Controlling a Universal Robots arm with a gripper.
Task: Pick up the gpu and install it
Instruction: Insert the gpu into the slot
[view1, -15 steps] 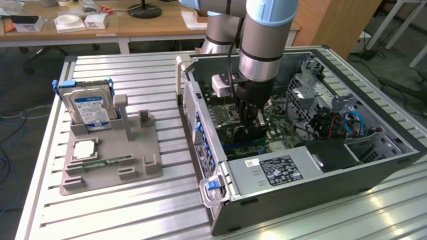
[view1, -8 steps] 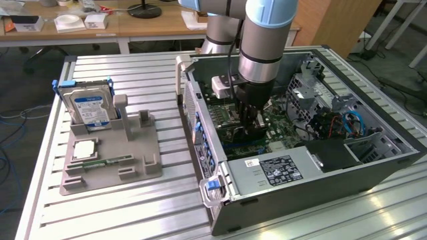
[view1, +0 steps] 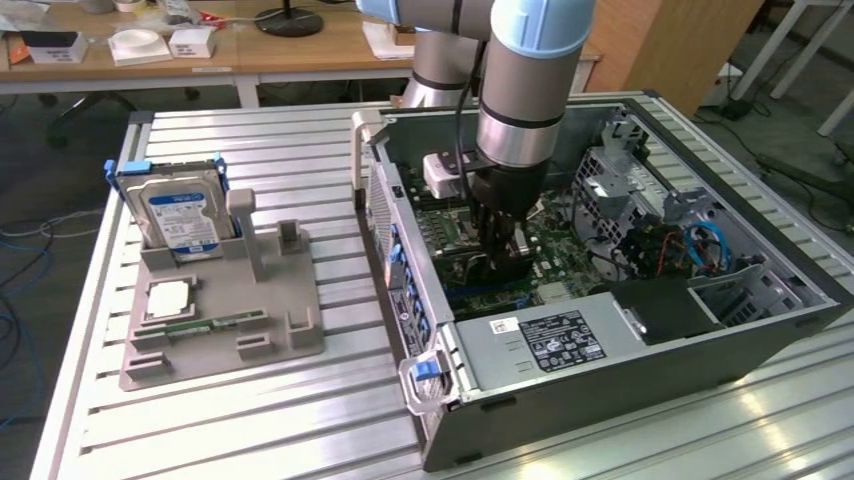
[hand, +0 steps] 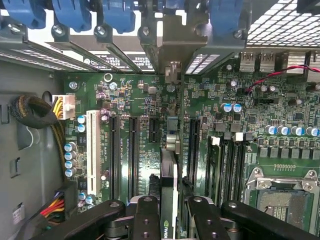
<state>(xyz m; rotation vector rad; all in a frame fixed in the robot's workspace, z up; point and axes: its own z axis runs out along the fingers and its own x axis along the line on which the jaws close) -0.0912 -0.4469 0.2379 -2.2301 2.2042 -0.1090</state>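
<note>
My gripper reaches down into the open computer case, over the green motherboard. In the wrist view the gripper is shut on the gpu, a thin dark card seen edge-on with a green logo near the fingers. The card stands upright on the motherboard between the long black expansion slots. Its silvery end bracket reaches the case's rear slot openings. I cannot tell whether the card is fully seated.
A grey holder on the slatted table carries a silver hard drive, a square chip and a green memory stick. Blue latches, cable bundles and an empty CPU socket surround the card.
</note>
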